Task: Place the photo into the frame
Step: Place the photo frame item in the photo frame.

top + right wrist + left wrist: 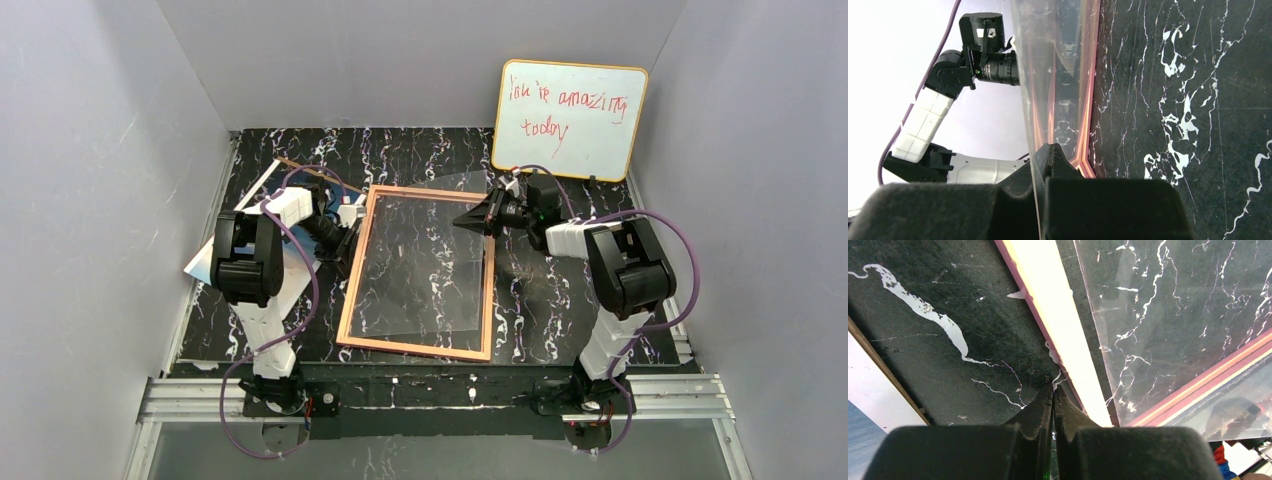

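The pink-bordered frame (354, 280) lies flat in the middle of the black marbled table. Its clear pane (440, 260) rests inside it, with the far right corner lifted. My right gripper (464, 219) is shut on that raised edge. In the right wrist view the pane (1048, 75) runs between the fingers (1053, 150), with the frame's rail (1093, 75) below. My left gripper (349, 238) is shut and empty. Its tips (1053, 387) sit on the table against the outer side of the frame's left rail (1058, 315). The photo (203, 264) lies at the left, mostly under my left arm; its blue part (858, 445) shows.
A yellow-edged whiteboard (568, 118) with red writing leans on the back wall at the right. A thin brown board edge (300, 164) and a white sheet (255, 186) lie by the photo at the far left. Grey walls close in the table on three sides.
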